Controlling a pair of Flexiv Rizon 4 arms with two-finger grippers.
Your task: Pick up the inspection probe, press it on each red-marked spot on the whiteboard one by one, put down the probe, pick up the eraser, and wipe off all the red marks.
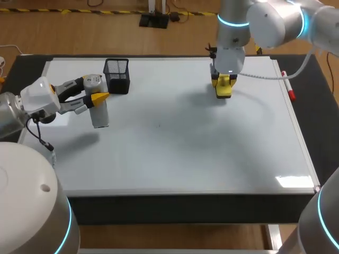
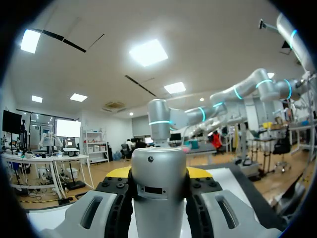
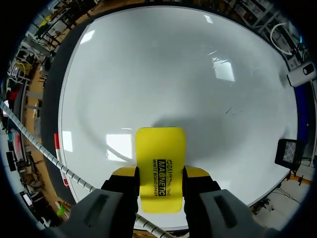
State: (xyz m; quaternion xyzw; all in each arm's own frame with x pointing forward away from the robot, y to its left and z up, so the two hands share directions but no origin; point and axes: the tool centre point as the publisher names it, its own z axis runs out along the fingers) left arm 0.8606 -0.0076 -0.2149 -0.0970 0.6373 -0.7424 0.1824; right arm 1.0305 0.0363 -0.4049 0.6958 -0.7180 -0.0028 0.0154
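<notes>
My left gripper [image 1: 98,99] is at the left of the whiteboard [image 1: 190,143], shut on the inspection probe [image 1: 99,114], a grey cylinder held about upright over the board. In the left wrist view the probe [image 2: 159,191] fills the gap between the yellow-tipped fingers [image 2: 117,172]. My right gripper [image 1: 224,84] hangs over the board's far right part, shut on the yellow eraser [image 1: 224,90]. Seen from the right wrist, the eraser [image 3: 160,166] is clamped between both fingers above the white surface [image 3: 188,79]. No red marks show on the board; only a tiny dark speck [image 3: 230,111].
A black mesh pen holder [image 1: 117,75] stands on the board's far left, just beyond the probe, and shows again [image 3: 289,153] in the right wrist view. A red marker [image 1: 287,85] lies along the board's right edge. Dark table [image 1: 318,106] borders the board.
</notes>
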